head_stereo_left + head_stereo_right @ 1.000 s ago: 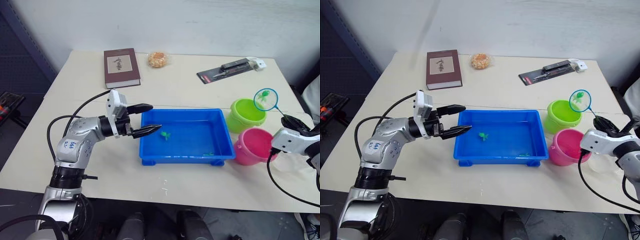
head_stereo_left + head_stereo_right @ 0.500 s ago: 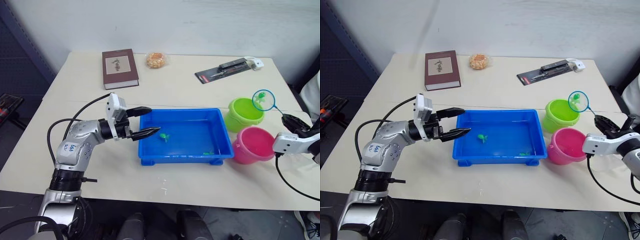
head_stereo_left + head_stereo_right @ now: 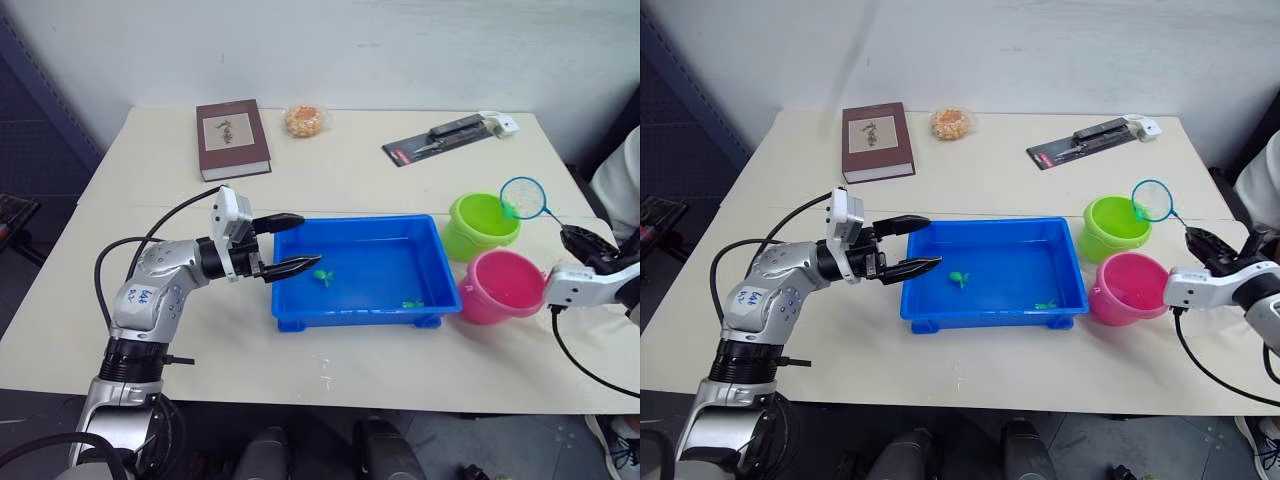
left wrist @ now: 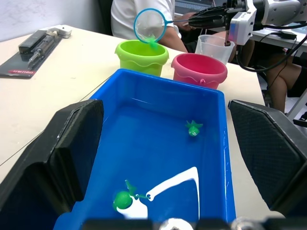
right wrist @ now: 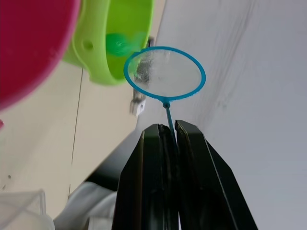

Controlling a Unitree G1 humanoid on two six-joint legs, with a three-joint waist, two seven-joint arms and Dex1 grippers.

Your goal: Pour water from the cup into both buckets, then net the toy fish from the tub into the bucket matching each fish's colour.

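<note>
The blue tub sits mid-table with two green toy fish in its water. My left gripper is open at the tub's left rim, both fingers hovering above the wall. To the right stand the lime green bucket and the pink bucket. My right gripper is shut on the net's thin handle, and the blue hoop hangs over the green bucket's far right rim. A green fish shows at that bucket's mouth just under the hoop. The clear cup stands to the right of the pink bucket.
A brown book, a wrapped orange snack and a packaged tool lie along the table's far side. A person in a white shirt sits at the right edge. Bare tabletop lies in front of the tub.
The net held a green fish above the green bucket; now the hoop looks empty and the fish is at the bucket's mouth. The camera view shifted. My left gripper stayed at the tub.
</note>
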